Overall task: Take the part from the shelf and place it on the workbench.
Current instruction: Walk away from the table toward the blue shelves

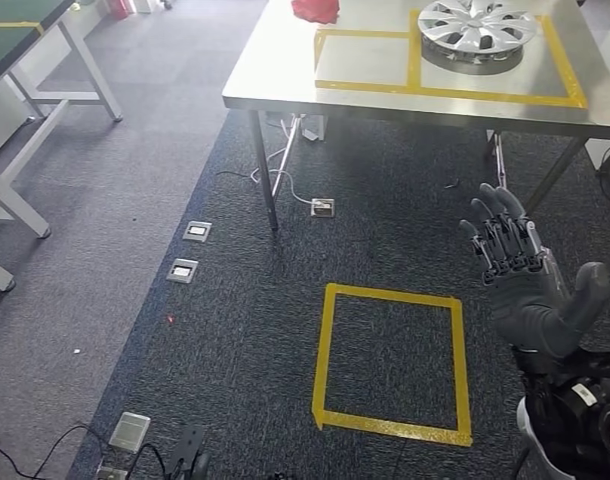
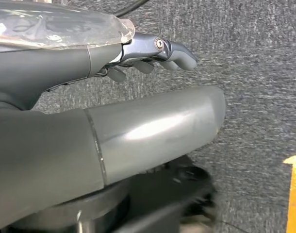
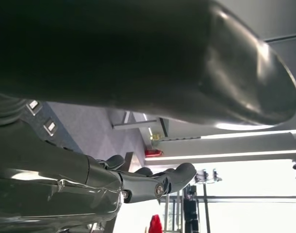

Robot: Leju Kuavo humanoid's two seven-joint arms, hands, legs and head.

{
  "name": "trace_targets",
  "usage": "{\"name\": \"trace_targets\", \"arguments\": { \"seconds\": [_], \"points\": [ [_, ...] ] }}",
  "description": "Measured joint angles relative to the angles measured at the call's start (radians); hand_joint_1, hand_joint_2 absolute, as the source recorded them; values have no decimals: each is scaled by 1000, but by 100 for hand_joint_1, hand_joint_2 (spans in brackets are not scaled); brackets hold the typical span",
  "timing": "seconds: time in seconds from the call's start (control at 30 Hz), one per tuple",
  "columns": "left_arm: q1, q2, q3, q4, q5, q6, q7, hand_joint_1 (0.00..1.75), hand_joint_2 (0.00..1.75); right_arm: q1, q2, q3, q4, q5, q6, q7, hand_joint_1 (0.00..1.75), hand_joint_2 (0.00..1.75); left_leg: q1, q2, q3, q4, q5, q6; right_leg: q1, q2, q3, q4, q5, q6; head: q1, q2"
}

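Note:
The part, a silver wheel cover [image 1: 477,30], lies on the steel workbench [image 1: 279,70] inside the right one of two yellow-taped rectangles. My right hand [image 1: 525,280] is raised in front of the bench, below its edge, fingers spread and nothing in it. In the right wrist view the same hand [image 3: 139,63] shows its dark fingers [image 3: 157,182] stretched out and empty. My left hand [image 2: 113,136] hangs over the grey carpet, its fingers [image 2: 168,48] straight, apart from the thumb, holding nothing.
A red cloth [image 1: 315,8] lies at the bench's far side. On the carpet before the bench is a yellow tape square [image 1: 392,360]. Floor sockets [image 1: 197,231] and cables [image 1: 30,455] sit to the left, beside a green table [image 1: 15,30] on metal legs.

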Motion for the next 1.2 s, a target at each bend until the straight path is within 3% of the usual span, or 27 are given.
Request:
{"name": "trace_targets", "arguments": {
  "seconds": [0.07, 0.1, 0.2, 0.23, 0.3, 0.37, 0.4, 0.43, 0.47, 0.57, 0.6, 0.73, 0.8, 0.87, 0.9, 0.93, 0.97, 1.07, 1.1, 1.13, 1.2],
  "points": [
    [-2, 1, 0, 0, -1, 0, 0, 0, 0, -2, 1, 0, 1, 1, 0, 0, 0, 0, -4, -2, 84, -140, 38, 13, 2, 1, -6, 1, 9, 7, -1, 0],
    [-3, 2, 0, 0, -1, 0, -1, 0, 0, -3, 1, 1, 1, 1, 0, 1, 0, 0, -7, -2, 104, -176, 46, 19, 3, 1, -8, 1, 13, 12, -2, 0],
    [-2, 2, 0, 0, -3, 1, -2, 0, 0, -5, 1, 1, 1, 2, -2, 3, 0, 0, -10, -2, 101, -189, 59, 36, 2, 1, -12, 1, 22, 30, 0, 0],
    [-2, 1, 0, 0, -3, 1, -2, 0, 0, -5, 1, 1, 0, 2, -3, 4, 0, 0, -7, -1, 98, -192, 65, 42, 2, 2, -17, 11, 12, 35, 1, 0],
    [-2, 1, 0, 0, -3, 2, -2, 0, 0, -5, 1, 1, 0, 3, -5, 5, 0, 0, -3, 3, 88, -196, 79, 54, 0, 3, -50, 95, -54, 42, 4, 0],
    [-1, 2, 0, 0, -1, 2, -2, 0, 0, -4, 1, 1, 0, 3, -8, 6, 0, 0, -4, 4, 72, -195, 91, 59, 0, 4, -99, 241, -142, 48, 7, 0],
    [0, 2, 0, 0, 1, 3, -2, 0, 0, -3, 1, 2, 1, 3, -9, 6, 0, 0, -5, 4, 64, -194, 96, 59, 0, 4, -112, 294, -166, 50, 8, 0],
    [0, 1, 0, 0, 2, 3, -2, 0, 0, -2, 1, 2, 1, 3, -10, 6, 0, 0, -5, 3, 56, -193, 101, 58, 0, 4, -107, 309, -170, 51, 8, 0],
    [1, 1, 0, 0, 3, 3, -2, 0, 0, -2, 1, 2, 1, 3, -10, 7, 0, 0, -4, 3, 50, -191, 105, 56, 0, 4, -80, 279, -154, 50, 9, 0],
    [1, -1, 1, 0, 4, 5, -2, 0, 0, -5, 1, 2, 1, 3, -11, 7, 0, 0, -7, 3, 37, -181, 113, 46, 1, 3, 55, 63, -85, 41, 10, 0],
    [0, -1, 1, 0, 4, 6, -2, 0, 0, -6, 1, 2, 0, 3, -11, 7, 0, 0, -8, 3, 33, -177, 116, 42, 3, 4, 77, 19, -76, 36, 10, 0],
    [0, 0, 1, 0, 5, 8, -2, 0, 0, -7, 1, 3, 0, 3, -11, 7, 0, 0, -9, 3, 19, -167, 122, 18, 4, 2, 73, -4, -57, 9, 9, 0],
    [0, 0, 1, 0, 5, 9, -2, 0, 0, -9, 2, 4, 0, 3, -11, 7, 0, 0, -6, 1, -13, -97, 68, 6, -1, -1, 61, -10, -40, -4, 7, 0],
    [1, 0, 1, 0, 4, 9, -2, 0, 0, -10, 3, 7, 0, 3, -11, 7, 0, 0, -2, 1, -68, 42, -19, -4, 0, -2, 40, -10, -26, -9, 2, 0],
    [1, 0, 1, 0, 3, 9, -2, 0, 0, -9, 3, 8, 0, 3, -12, 8, 0, 0, -1, 1, -87, 98, -47, -7, 1, -2, 30, -9, -19, -9, 1, 0],
    [1, 0, 1, 0, 1, 8, -3, 0, 0, -8, 3, 9, 0, 3, -14, 8, 0, 0, -1, 1, -89, 123, -57, -8, 1, -2, 20, -9, -12, -8, 0, 0],
    [1, 0, 1, 0, -1, 7, -3, 0, 0, -7, 3, 9, 0, 3, -16, 8, 0, 0, -1, 1, -69, 106, -47, -6, 2, -1, 12, -9, -6, -7, -1, 0],
    [0, 3, 1, 0, -8, 0, -8, 0, 0, -2, 3, 8, -2, 3, -24, 7, 0, 0, -4, 0, 71, -111, 26, 9, 4, 1, -1, -8, 8, 2, -4, 0],
    [-1, 4, 1, 0, -10, -2, -9, 0, 0, -1, 3, 7, -4, 3, -25, 7, 0, 0, -6, 0, 102, -165, 39, 16, 6, 1, -4, -8, 11, 6, -4, 0],
    [-2, 4, 1, 0, -11, -5, -11, 0, 0, 1, 3, 6, -5, 3, -27, 7, 0, 0, -8, -1, 116, -194, 43, 22, 8, 1, -7, -7, 12, 10, -3, 0],
    [0, 4, 1, 0, -14, -10, -14, 0, 0, 6, 3, 4, -7, 3, -30, 7, 0, 0, -8, 0, 114, -202, 44, 25, 11, 2, -10, -5, -1, 2, 1, 0]
  ]
}}
